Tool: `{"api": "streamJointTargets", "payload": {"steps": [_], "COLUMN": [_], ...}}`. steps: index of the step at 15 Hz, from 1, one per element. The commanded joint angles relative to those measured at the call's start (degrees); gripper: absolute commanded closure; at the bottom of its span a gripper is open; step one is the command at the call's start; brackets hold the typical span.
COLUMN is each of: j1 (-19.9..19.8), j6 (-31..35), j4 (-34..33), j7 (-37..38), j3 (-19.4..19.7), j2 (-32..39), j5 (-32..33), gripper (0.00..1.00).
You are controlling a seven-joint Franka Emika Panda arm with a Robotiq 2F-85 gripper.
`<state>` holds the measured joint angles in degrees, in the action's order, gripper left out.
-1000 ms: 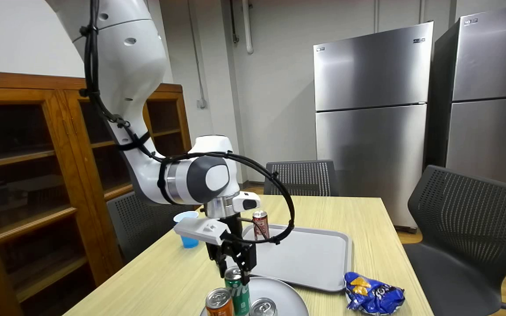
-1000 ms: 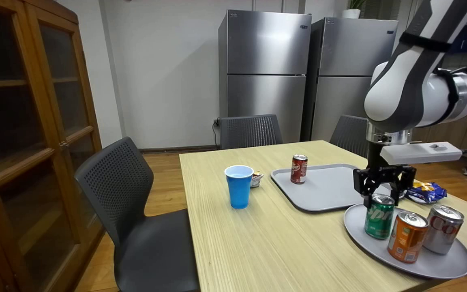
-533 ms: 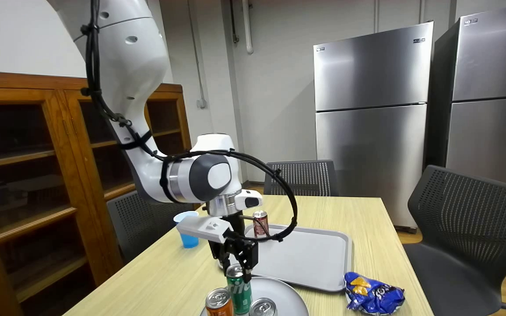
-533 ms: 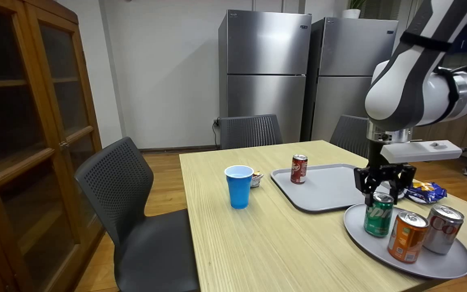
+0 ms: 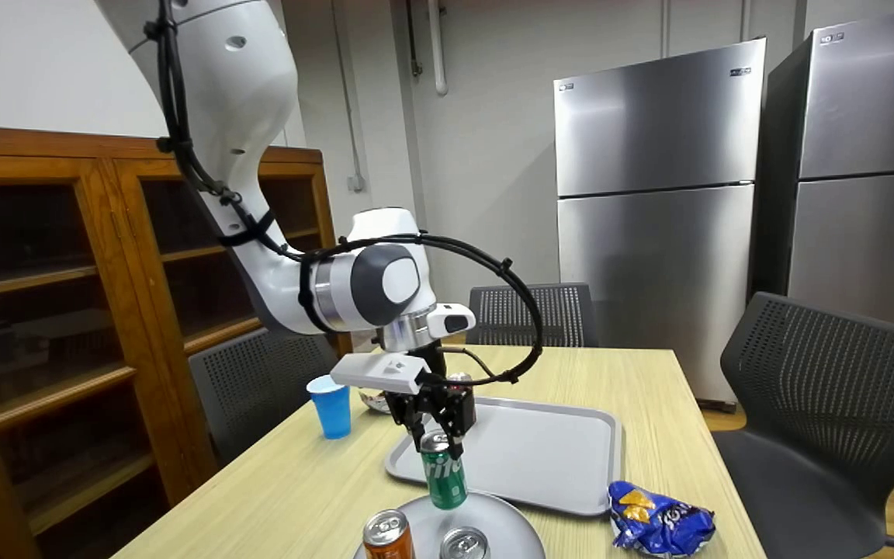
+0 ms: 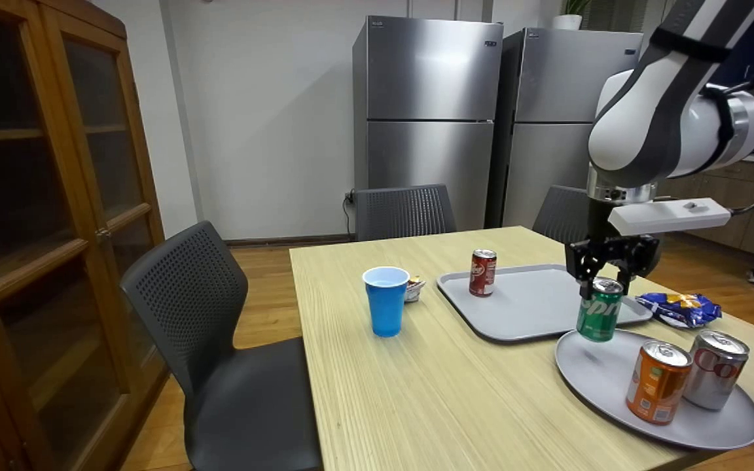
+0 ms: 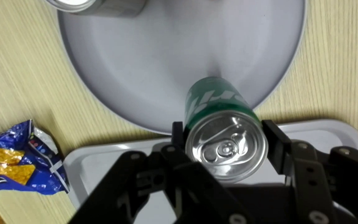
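My gripper (image 7: 224, 133) is shut on a green Sprite can (image 7: 213, 96), with the finger pads (image 7: 272, 137) on either side near its silver top. In both exterior views the can (image 6: 599, 320) hangs nearly upright above the far part of a round grey plate (image 6: 596, 373). On that plate stand an orange can (image 6: 658, 386) and a silver can (image 6: 717, 373). The wrist view shows the silver can (image 7: 113, 6) only partly, at the top edge. The gripper (image 5: 438, 448) hides part of the Sprite can's upper side in an exterior view.
Behind the plate lies a grey rectangular tray (image 6: 521, 307) bearing a red can (image 6: 482, 273). A blue cup (image 6: 386, 304) and a small packet (image 6: 414, 289) stand beside it. A blue snack bag (image 5: 656, 519) lies by the tray's corner. Chairs (image 5: 812, 411) surround the table.
The Sprite can has risen off the plate in my grip and shifted toward the tray, away from the orange and silver cans. The other objects have stayed in place.
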<state>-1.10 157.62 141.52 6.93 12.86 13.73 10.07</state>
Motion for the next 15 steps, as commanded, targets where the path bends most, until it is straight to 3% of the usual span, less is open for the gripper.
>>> {"api": "streamJointTargets", "payload": {"steps": [1,15], "j1": [-1.0,-7.4], "j6": [-0.8,-3.4], "j4": [-3.0,-23.8], "j7": [-0.1,-5.9], "j3": [-0.7,-4.8], "j2": [-0.2,14.0], "j5": [0.2,-9.6], "gripper": [0.62,0.62]}}
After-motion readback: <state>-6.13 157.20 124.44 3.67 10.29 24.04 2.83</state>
